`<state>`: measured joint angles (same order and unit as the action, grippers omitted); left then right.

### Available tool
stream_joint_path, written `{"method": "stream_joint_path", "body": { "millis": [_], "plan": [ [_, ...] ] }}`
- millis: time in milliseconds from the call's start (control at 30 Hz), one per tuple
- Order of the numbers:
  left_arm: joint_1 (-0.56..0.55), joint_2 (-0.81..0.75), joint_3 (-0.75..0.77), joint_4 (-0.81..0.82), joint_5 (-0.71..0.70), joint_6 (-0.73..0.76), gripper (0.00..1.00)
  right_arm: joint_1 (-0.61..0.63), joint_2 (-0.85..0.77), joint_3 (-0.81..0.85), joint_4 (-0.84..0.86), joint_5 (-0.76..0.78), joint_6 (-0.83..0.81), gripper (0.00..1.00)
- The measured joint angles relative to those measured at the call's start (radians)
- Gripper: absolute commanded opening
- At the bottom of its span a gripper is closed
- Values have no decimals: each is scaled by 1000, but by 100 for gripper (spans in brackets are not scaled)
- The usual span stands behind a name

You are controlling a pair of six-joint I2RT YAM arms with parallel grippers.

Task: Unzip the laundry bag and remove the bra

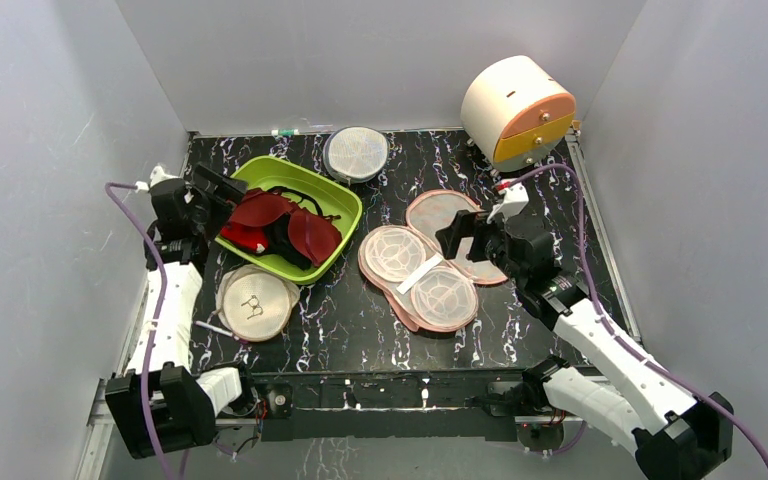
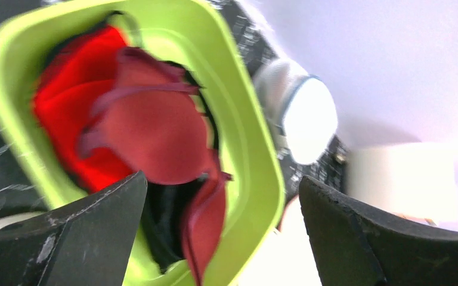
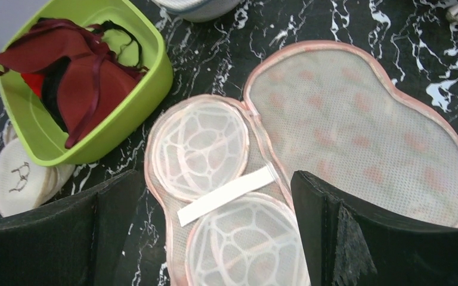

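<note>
The laundry bag [image 1: 430, 265] lies unzipped and spread flat in two halves mid-table, pale mesh inside up [image 3: 358, 119]. The dark maroon bra [image 1: 305, 235] rests in the green bin [image 1: 345, 195], on top of a bright red garment and a black one. My left gripper [image 1: 222, 195] hovers at the bin's left edge, open and holding nothing; in the left wrist view the bra [image 2: 155, 128] lies just beyond the left gripper [image 2: 223, 185]. My right gripper [image 1: 460, 232] hangs open over the bag, and the right wrist view shows the right gripper [image 3: 214, 179] straddling the bag's inner half.
A round grey mesh disc [image 1: 356, 153] sits behind the bin. Below the bin lies a round cream disc [image 1: 253, 303]. A cream and orange drum [image 1: 518, 108] stands at the back right. Grey walls close in three sides.
</note>
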<state>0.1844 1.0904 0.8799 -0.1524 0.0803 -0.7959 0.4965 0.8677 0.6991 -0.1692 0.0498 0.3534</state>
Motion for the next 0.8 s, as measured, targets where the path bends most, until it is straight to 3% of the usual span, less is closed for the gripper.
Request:
{"method": "stream_joint_path", "body": {
  "millis": [100,233,400,633,800],
  "plan": [
    [-31,23,12,104,123,14,98,0,-2,-2,-39,7,-2,98],
    [-189,113,129,185,210,99,98,-21,60,-3,-68,-2,8,98],
    [-307,191,208,286,325,187,98,-147,193,-2,-81,-85,27,96],
    [-317,50,-21,367,334,339,98,-464,295,-71,-4,-251,124,87],
    [-336,-34,-83,365,307,392,98,-570,343,-98,51,-269,170,80]
  ]
}}
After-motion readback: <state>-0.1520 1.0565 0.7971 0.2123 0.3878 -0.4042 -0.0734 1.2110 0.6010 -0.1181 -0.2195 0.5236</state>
